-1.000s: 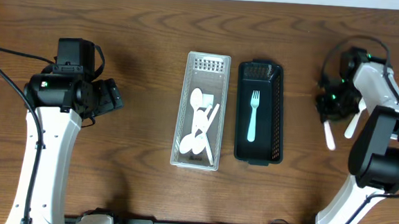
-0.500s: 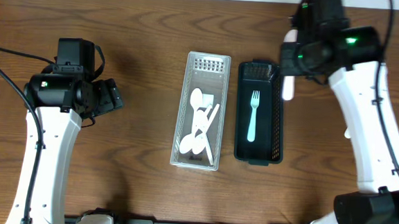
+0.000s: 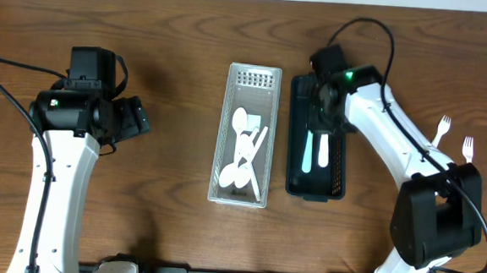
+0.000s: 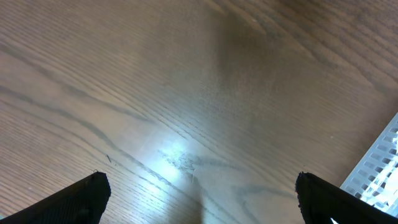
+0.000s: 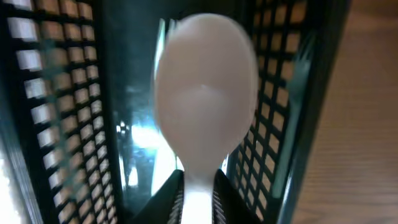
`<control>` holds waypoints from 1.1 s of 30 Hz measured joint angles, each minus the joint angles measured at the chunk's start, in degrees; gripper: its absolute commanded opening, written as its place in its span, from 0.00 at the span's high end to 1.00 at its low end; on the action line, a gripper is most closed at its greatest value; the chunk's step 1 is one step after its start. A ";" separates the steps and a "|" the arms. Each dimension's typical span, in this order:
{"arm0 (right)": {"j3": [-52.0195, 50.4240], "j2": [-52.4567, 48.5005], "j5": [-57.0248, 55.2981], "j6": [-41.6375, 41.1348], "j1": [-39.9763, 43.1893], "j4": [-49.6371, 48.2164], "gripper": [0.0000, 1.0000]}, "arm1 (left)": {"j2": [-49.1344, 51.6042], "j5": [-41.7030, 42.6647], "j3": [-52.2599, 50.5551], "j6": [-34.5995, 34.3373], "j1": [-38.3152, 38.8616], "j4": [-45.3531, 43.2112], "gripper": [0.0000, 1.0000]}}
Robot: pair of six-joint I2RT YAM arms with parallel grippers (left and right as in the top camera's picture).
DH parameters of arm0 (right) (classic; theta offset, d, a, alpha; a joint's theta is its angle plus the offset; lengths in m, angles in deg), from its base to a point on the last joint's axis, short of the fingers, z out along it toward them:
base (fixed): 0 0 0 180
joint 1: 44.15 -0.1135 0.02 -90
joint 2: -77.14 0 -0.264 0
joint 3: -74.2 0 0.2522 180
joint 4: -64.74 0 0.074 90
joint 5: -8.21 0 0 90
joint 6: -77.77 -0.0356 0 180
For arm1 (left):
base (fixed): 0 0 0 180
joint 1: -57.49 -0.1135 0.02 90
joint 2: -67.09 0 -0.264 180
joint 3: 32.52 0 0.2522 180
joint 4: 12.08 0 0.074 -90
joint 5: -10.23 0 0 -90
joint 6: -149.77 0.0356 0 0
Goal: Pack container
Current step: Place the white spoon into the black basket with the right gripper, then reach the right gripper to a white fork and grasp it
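Black basket (image 3: 337, 172) lies directly below the right tool (image 5: 199, 202) and holds a teal fork (image 3: 308, 153). This tool's nearly closed fingers pinch the white spoon (image 5: 205, 93) by its handle, bowl above the basket. Between the two tools, the clear tray (image 3: 225, 165) holds white spoons (image 3: 244, 149). Only the left wrist view shows the left tool (image 4: 199, 198) spread wide, empty, over the table (image 4: 155, 93).

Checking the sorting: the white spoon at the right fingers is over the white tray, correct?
Not quite: the white spoon at the right fingers is over the black basket, not the white tray, as the right wrist view shows.
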 measured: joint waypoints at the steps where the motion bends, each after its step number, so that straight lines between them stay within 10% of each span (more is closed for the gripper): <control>1: -0.68 0.00 0.02 -0.22 0.00 -0.46 0.65 | 0.00 0.00 0.00 0.00 0.00 0.00 0.02; 17: 25.09 0.39 -3.34 0.81 3.82 10.69 0.45 | 0.00 0.00 -0.09 0.00 0.00 0.04 0.02; 33: 20.55 1.86 -4.46 -1.88 40.57 7.15 0.24 | 0.00 -0.02 -0.09 0.00 0.00 0.00 0.02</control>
